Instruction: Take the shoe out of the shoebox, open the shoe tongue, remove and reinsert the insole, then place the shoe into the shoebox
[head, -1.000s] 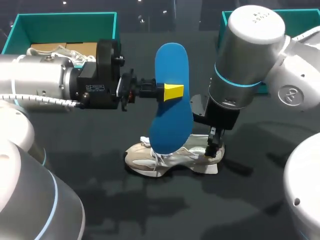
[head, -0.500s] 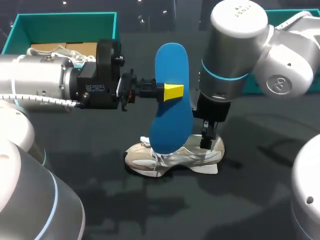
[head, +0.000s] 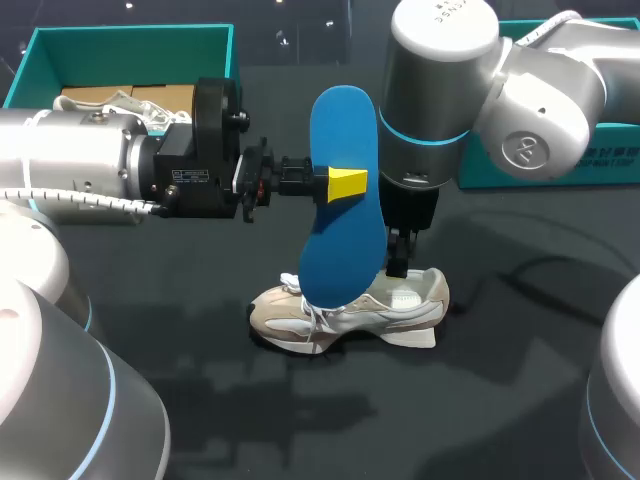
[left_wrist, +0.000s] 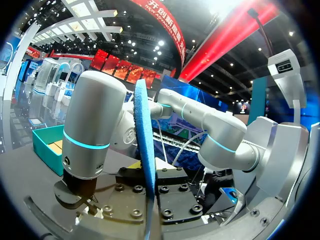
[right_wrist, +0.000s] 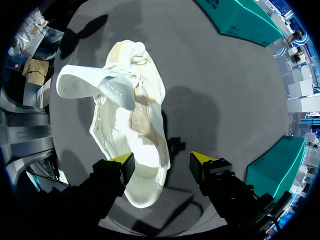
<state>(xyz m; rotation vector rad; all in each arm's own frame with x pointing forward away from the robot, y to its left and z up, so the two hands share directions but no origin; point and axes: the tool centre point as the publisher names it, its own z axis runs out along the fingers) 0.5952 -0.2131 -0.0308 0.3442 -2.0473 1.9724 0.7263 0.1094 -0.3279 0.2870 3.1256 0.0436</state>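
Note:
My left gripper (head: 345, 185) is shut on a blue insole (head: 345, 200) and holds it upright above the table's middle, toe end down in front of the shoe. In the left wrist view the insole (left_wrist: 144, 150) shows edge-on between the fingers. A cream sneaker (head: 345, 310) lies on the dark table under it, toe to the left. My right gripper (head: 398, 262) hangs open over the heel. In the right wrist view the shoe (right_wrist: 132, 125) has its tongue (right_wrist: 95, 85) pulled forward, and the heel rim lies between the yellow tips of the right gripper (right_wrist: 162, 159), nearer one finger.
A teal shoebox (head: 130, 35) stands at the back left with a second shoe and brown paper (head: 120, 100) inside. Another teal box (head: 600, 160) stands at the back right, behind my right arm. Dark table surface (head: 480, 400) lies in front of the shoe.
My right arm has swung left and back, bringing its gripper from beside the heel to over the shoe's opening. The left arm and insole have stayed still.

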